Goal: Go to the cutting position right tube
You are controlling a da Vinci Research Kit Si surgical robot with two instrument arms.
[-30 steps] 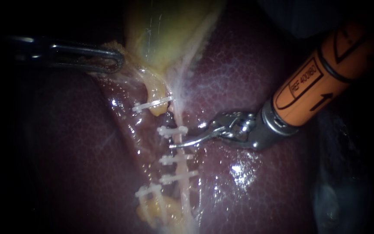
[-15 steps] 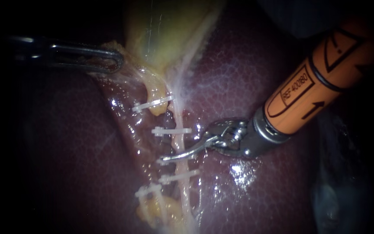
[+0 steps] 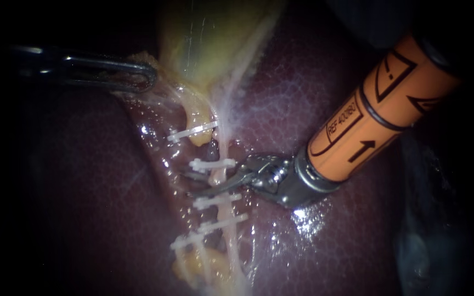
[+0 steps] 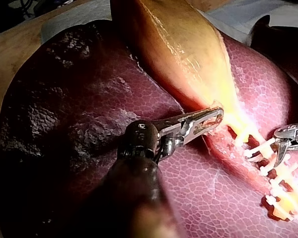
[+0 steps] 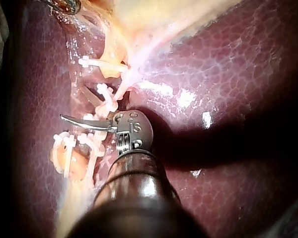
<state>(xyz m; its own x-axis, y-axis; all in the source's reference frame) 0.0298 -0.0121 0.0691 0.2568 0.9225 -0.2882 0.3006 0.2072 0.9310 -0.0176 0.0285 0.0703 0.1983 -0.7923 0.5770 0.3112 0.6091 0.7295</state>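
Between 2 clips (image 3: 213, 163) on the right tube (image 3: 222, 147), the right instrument (image 3: 187, 185) holds its blades parted astride it; positioning seems nearly done. Next comes a careful alignment check. Meanwhile the left instrument (image 3: 149, 77) clenches the gallbladder (image 3: 209, 38) edge.

The right instrument (image 3: 192, 185) enters from the upper right on an orange shaft. Its jaws stand open, and the right tube (image 3: 223, 145) crosses the gap between them. The jaws lie between the second clip (image 3: 212, 163) and the third clip (image 3: 218, 200). The left instrument (image 3: 138, 75) lays its looped jaw on pale tissue at the edge of the gallbladder (image 3: 209, 44). The liver (image 3: 314, 98) lies beneath.
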